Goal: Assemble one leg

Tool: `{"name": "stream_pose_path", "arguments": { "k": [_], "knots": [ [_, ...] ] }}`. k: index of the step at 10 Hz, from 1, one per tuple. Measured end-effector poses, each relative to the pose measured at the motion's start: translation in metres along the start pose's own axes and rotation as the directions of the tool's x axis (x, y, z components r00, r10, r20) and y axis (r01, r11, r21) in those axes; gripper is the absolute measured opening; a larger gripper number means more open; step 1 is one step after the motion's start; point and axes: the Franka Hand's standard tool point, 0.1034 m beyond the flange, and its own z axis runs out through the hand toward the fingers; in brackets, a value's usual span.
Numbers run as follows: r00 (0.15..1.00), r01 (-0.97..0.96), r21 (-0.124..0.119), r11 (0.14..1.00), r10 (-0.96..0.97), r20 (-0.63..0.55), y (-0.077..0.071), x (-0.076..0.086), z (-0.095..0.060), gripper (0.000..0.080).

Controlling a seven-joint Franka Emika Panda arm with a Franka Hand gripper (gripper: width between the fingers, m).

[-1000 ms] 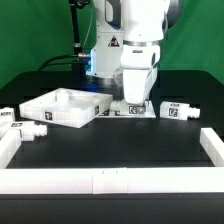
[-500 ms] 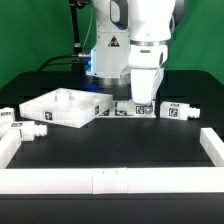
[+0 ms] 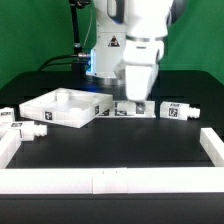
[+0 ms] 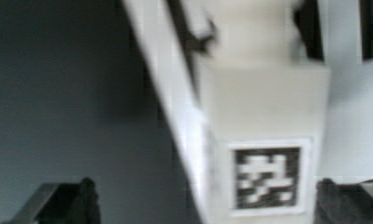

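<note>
In the wrist view a long white block with a black-and-white tag lies between my gripper's dark fingertips, which stand wide apart and do not touch it. It looks like a leg, but I cannot tell for sure. In the exterior view the wrist hangs over the tagged white pieces at the table's middle back and hides the fingers. One leg lies at the exterior view's right, and two more lie at its left.
The large flat white panel with a raised rim lies left of the gripper. A low white wall runs along the front and both sides of the black table. The robot's base stands behind.
The wrist rose a little and barely shifted sideways. The tagged piece under the gripper has slid a little to the right; the other parts on the table have not moved.
</note>
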Motion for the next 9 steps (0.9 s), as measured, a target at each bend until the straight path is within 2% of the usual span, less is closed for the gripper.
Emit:
{"name": "stream_pose_path", "arguments": {
  "k": [1,2,3,7,8,9],
  "knots": [
    [1.0,-0.01,-0.003,1.0,0.01,0.017,0.013,-0.011,-0.018,0.0627],
    [0.999,-0.032,-0.019,0.999,0.033,0.022,0.027,-0.023,-0.033,0.0645],
    [0.999,-0.044,-0.032,0.998,0.045,0.019,0.033,-0.028,-0.039,0.0649],
    [0.999,-0.044,-0.026,0.999,0.045,0.02,0.03,-0.028,-0.035,0.0649],
    [0.999,-0.026,-0.018,1.0,0.027,0.019,0.032,-0.036,-0.035,0.0649],
    [0.999,-0.05,-0.005,0.999,0.05,0.017,0.041,-0.062,-0.035,0.0649]
  ]
}}
